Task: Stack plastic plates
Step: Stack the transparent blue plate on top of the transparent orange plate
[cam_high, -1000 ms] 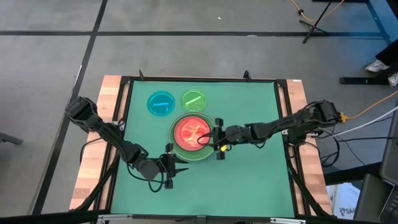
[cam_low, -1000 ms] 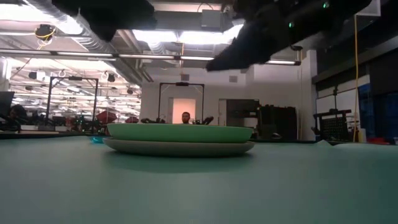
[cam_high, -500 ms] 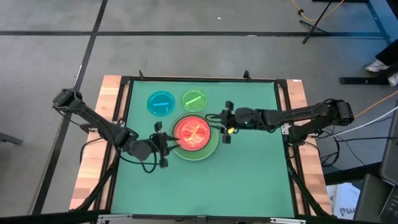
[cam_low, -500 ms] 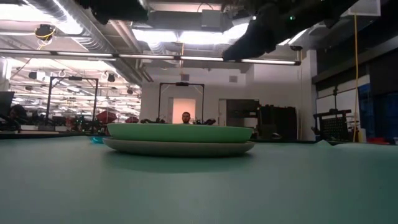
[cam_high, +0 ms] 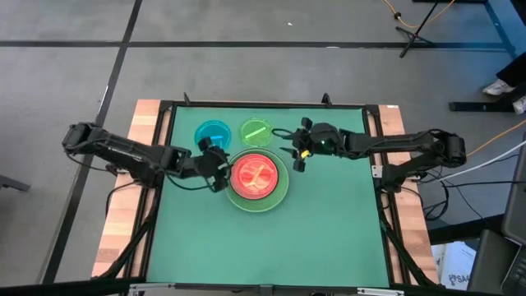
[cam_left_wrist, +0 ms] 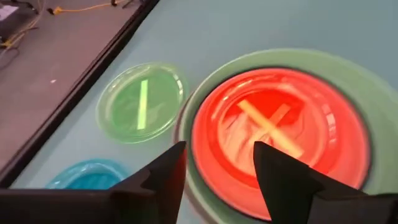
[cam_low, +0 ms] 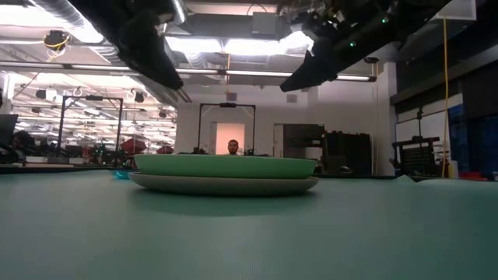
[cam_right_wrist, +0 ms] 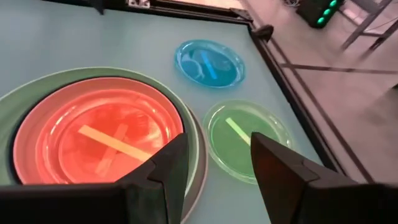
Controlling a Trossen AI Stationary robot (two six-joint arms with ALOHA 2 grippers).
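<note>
A round stack sits mid-worktop: glossy translucent orange dish on light green and grey plates. Behind it lie flat blue plate and green plate. Left gripper and right gripper flank the stack, jaws spread, empty.

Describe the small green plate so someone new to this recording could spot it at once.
Find the big plate stack in the middle of the green table. Two small see-through plates lie just behind it, apart. The green plate is nearer the right gripper; its neighbour is the blue plate.
</note>
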